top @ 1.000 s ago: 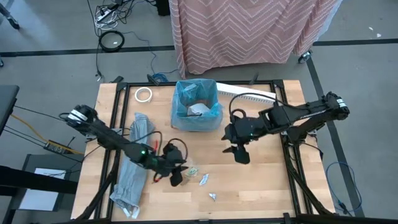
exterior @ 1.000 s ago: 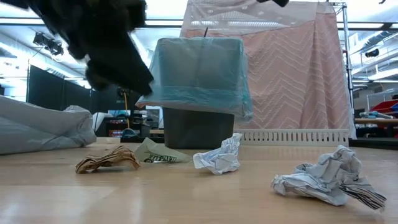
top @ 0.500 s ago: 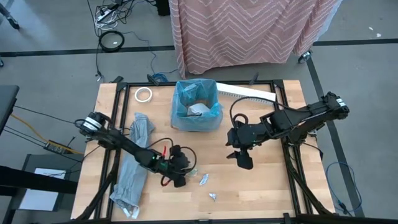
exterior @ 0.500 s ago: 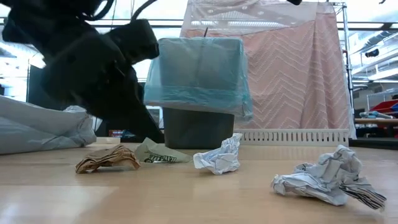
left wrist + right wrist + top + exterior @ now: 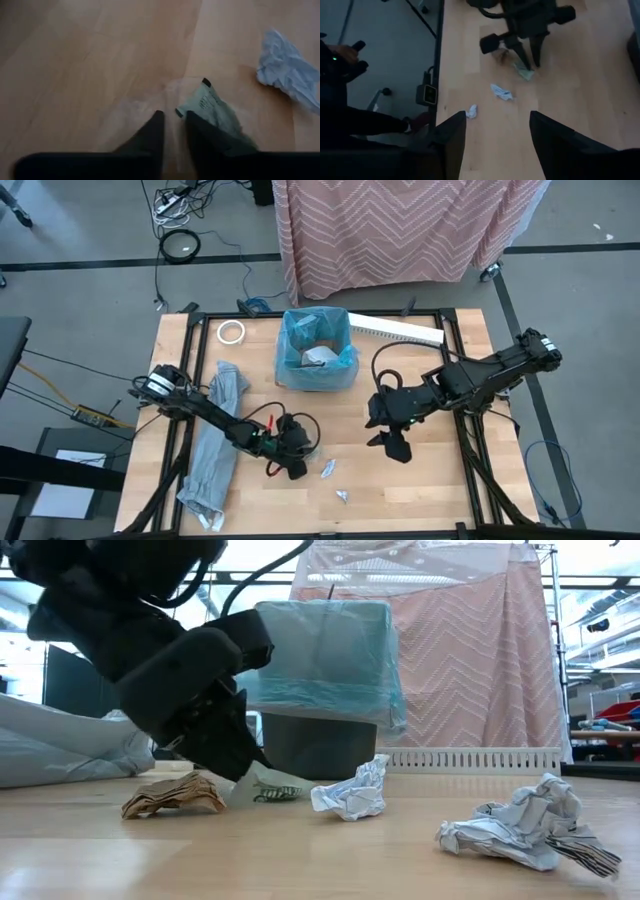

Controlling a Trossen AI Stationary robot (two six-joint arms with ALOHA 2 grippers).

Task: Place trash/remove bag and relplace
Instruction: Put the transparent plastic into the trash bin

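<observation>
Left gripper [image 5: 172, 120] down at pale green wrapper [image 5: 212, 107], fingers narrowly apart astride its near edge, not yet pinching; right gripper [image 5: 392, 442] open, farther off.

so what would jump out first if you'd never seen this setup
The dark bin lined with the bright-blue bag stands out at the table's far middle. In front of it the left gripper is down on the wood at a pale green wrapper, with more crumpled trash scattered nearby. The right gripper hovers open to the right.
</observation>
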